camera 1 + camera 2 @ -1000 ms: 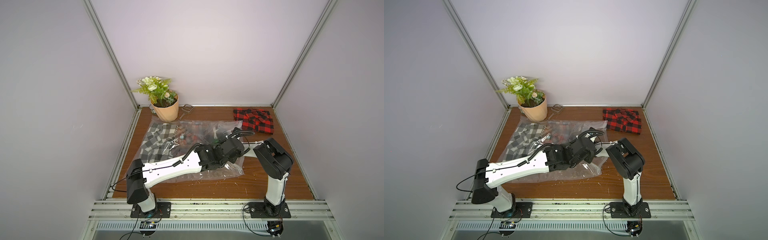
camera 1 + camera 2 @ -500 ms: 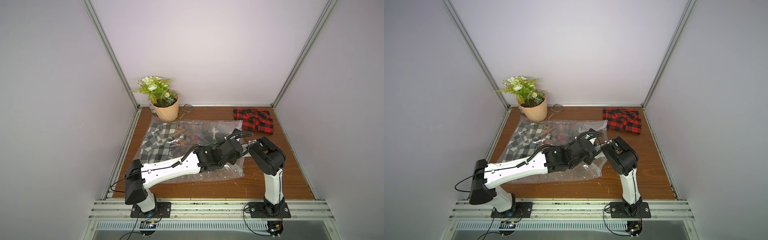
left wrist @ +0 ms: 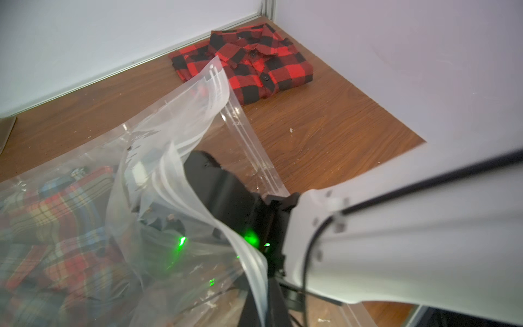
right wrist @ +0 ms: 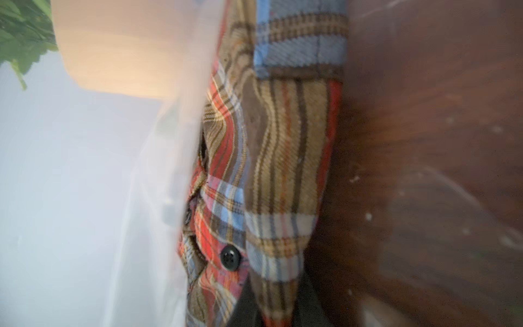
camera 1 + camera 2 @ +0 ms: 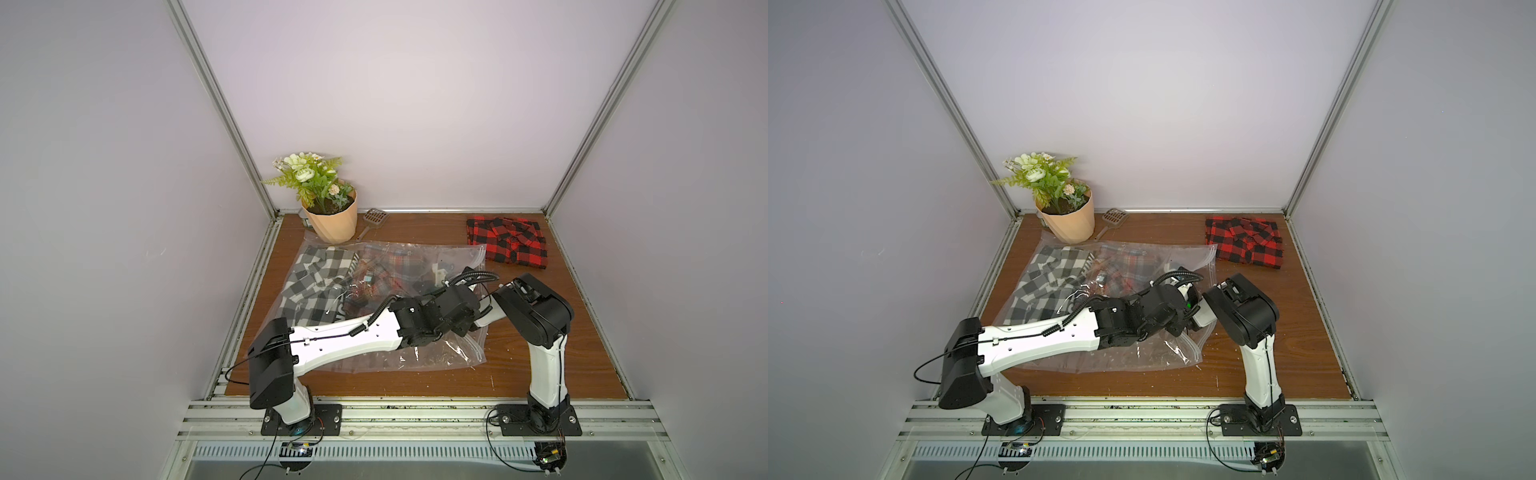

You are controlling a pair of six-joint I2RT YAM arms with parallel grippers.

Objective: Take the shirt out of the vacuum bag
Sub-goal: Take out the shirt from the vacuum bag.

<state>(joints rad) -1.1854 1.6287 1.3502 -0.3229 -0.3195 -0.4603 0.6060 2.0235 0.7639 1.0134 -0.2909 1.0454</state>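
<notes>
1. The vacuum bag (image 5: 453, 353) lies flat at mid-frame in both top views on the worktop (image 5: 540, 365). The multicoloured plaid shirt (image 5: 386, 270) sits inside it, with a black-and-white check shirt (image 5: 316, 282) to its left.
2. The left fingers (image 3: 270, 305) are closed on the bag's upper lip, holding the mouth lifted.
3. The right fingers (image 3: 169, 223) are inside the mouth at the plaid shirt's edge. I cannot tell whether they have pinched cloth.
4. The step in hand looks like grasping the shirt. Pinch fabric only, not the lower plastic layer, then draw low and straight toward the mouth at frame right.
5. The lip needs a high, firm hold, or the bag likely drags along.
</notes>
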